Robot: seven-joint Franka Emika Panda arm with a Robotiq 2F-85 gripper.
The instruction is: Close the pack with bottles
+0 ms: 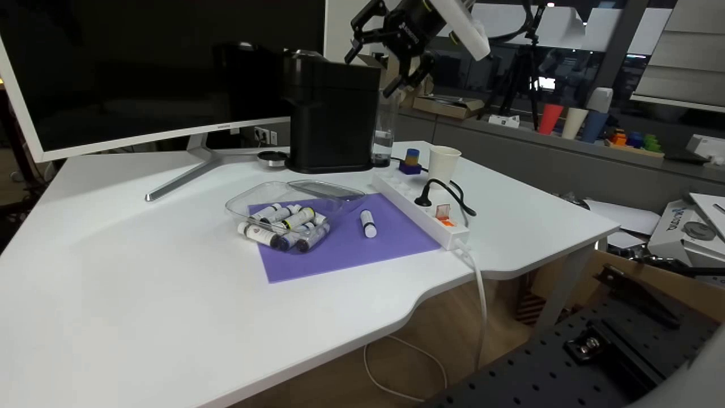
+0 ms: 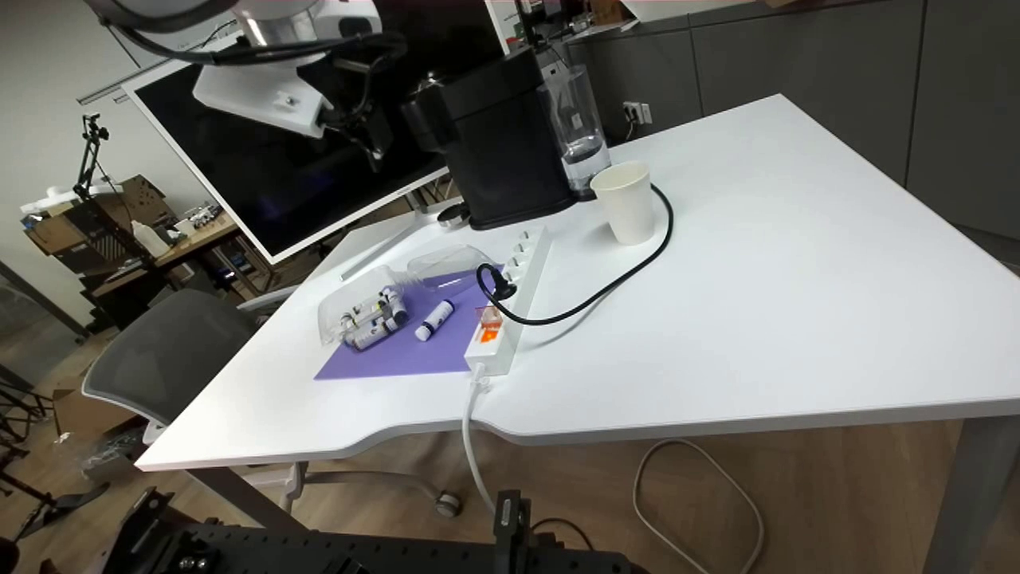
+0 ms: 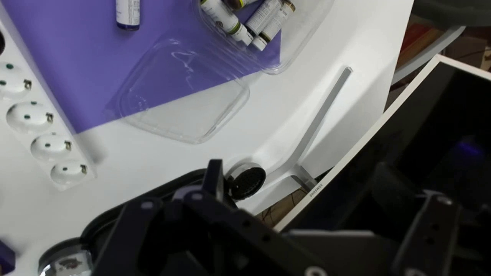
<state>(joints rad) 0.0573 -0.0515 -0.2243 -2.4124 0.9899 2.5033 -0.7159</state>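
On the white table [image 1: 141, 317], my gripper [image 1: 369, 75] hangs high, well apart from an open pack [image 1: 257, 195] of small bottles [image 1: 280, 215].

I see the large monitor [image 1: 158, 62] at the far left, a black machine [image 1: 334, 119] at its right end. My gripper's fingers [image 3: 213, 178] are spread, a wide gap between them. A purple mat [image 1: 351, 249] lies mid-table, and a white power strip [image 1: 419, 212] runs along its right side. The pack sits over the mat's left edge, its clear lid [image 3: 184, 99] lying farther right, partly beyond the mat's far edge. Right of the strip's far part I see an upright pale cup [image 1: 443, 164]. Several bottles lie in the pack's left half; one loose bottle [image 1: 368, 224] rests on the mat between pack and strip.
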